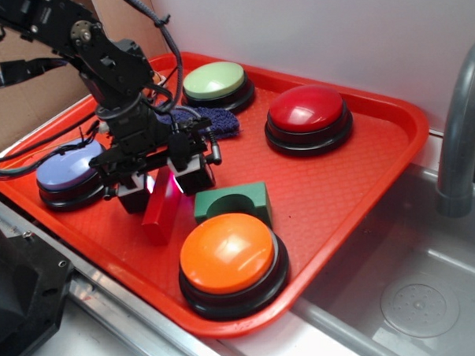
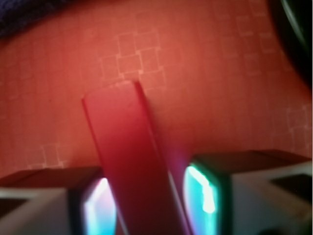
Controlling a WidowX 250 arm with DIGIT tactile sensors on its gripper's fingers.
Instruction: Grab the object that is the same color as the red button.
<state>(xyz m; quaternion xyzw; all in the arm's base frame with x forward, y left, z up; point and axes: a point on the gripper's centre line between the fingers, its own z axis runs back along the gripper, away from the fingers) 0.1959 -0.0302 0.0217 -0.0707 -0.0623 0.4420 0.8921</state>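
Orange button [image 1: 227, 253] sits nearest, at the near edge of the tray [image 1: 393, 132], a glossy dome on a black base.

Red block [image 1: 161, 209]: long, narrow, rectangular, plain matte red, close in colour to the tray beneath it. In the exterior view it lies lengthwise on the tray floor, its near end left of the orange button, its far part between the fingers of the pincer [image 1: 160, 185]. In the wrist view the block [image 2: 132, 156] runs lengthwise between the two finger pads [image 2: 100, 208], which glow pale cyan; the left pad lies against it, while a narrow gap shows at the right pad. The pincer is spread about the block; a firm pinch cannot be confirmed.

Tray contents: red button [image 1: 308, 116], dark glossy dome on a black base, at the far right, well apart from the block. Green button [image 1: 215, 83], pale, at the far middle. Blue button [image 1: 69, 176], pale lavender-blue, at the left, just beside the pincer. Green block [image 1: 233, 206] with an arch cutout, touching the far side of the orange button and just right of the red block. Dark blue cloth [image 1: 207, 120] behind the pincer, near the green button.

Tray rests on a counter, overhanging a steel sink [image 1: 408, 289] at the right; a grey faucet [image 1: 460, 129] rises there.
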